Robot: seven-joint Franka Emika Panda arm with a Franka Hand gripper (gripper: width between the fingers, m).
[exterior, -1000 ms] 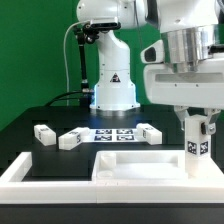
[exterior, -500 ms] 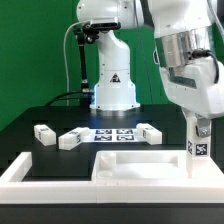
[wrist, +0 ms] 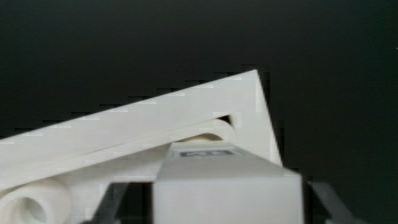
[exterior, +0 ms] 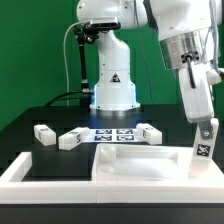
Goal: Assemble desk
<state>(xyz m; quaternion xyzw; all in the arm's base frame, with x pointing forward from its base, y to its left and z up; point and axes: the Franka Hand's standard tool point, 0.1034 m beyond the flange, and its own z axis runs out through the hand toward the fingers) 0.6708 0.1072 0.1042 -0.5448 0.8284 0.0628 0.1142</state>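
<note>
My gripper (exterior: 205,118) is shut on a white leg block (exterior: 203,141) with a black-and-white tag. It holds the block slightly tilted, with its lower end at the corner of the desk tabletop panel (exterior: 140,166) at the exterior view's right. In the wrist view the leg block (wrist: 222,185) fills the space between the dark fingers (wrist: 121,202). The panel's corner (wrist: 187,120) lies beyond the block, with a hole near it. Three more leg blocks lie on the black table: one (exterior: 43,134) and another (exterior: 72,138) at the exterior view's left, a third (exterior: 148,131) right of the middle.
The marker board (exterior: 113,134) lies flat in front of the robot base (exterior: 113,92). A low white U-shaped border wall (exterior: 28,170) runs along the front and encloses the tabletop panel.
The arm has swung toward the exterior view's right and tilted. The held leg block has moved right with it and now leans instead of standing upright.
</note>
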